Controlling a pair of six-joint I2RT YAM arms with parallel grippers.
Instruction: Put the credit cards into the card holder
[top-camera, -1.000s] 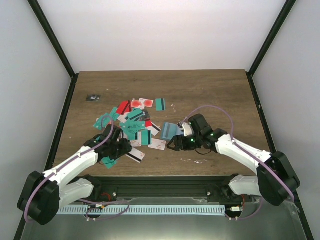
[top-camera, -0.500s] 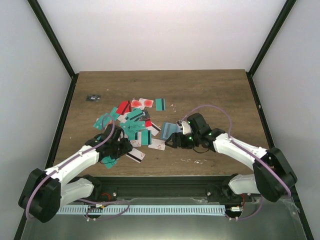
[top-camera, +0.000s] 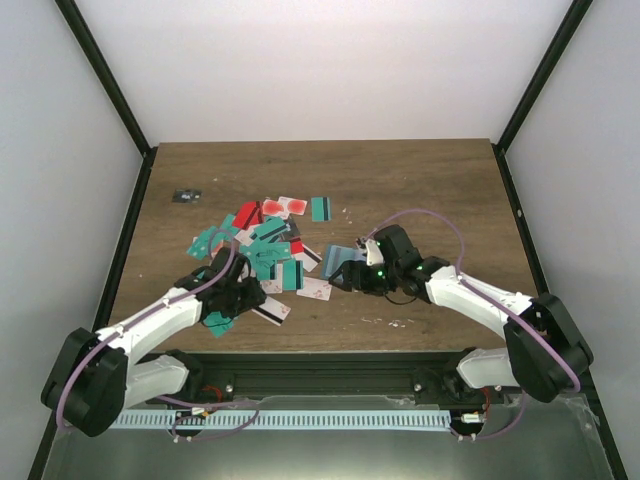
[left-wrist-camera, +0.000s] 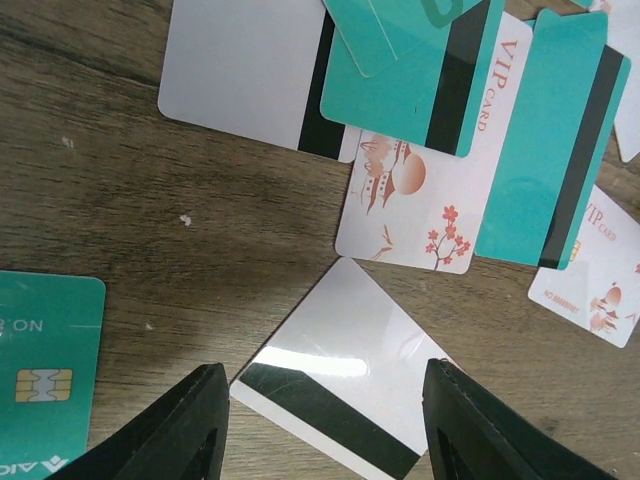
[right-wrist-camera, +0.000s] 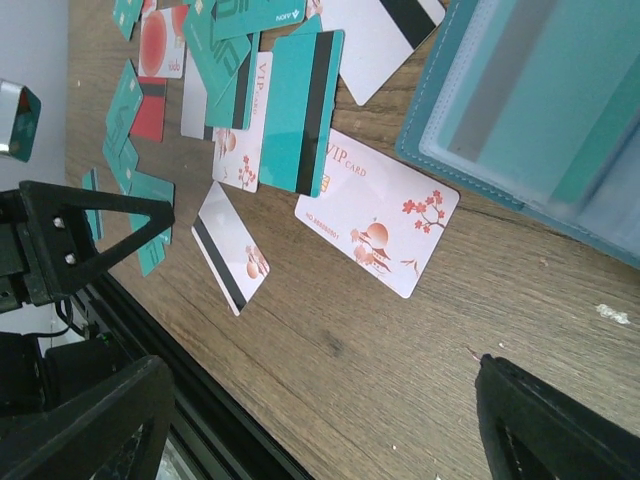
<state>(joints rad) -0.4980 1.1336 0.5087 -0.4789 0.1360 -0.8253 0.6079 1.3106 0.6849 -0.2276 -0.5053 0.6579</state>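
I'm hovering my left gripper (left-wrist-camera: 322, 400) part open and empty over a white striped card (left-wrist-camera: 345, 350) lying flat, its long axis running diagonally across the gap. The card holder (top-camera: 338, 262) is lying open off to the right, nearer my wide-open, empty right gripper (right-wrist-camera: 320, 400). Bare table (left-wrist-camera: 150, 200) is giving room leftward.

The left arm (top-camera: 150, 325) and right arm (top-camera: 480, 300) are covered in white, with black joints; purple cables (top-camera: 425, 211) are looped along them.
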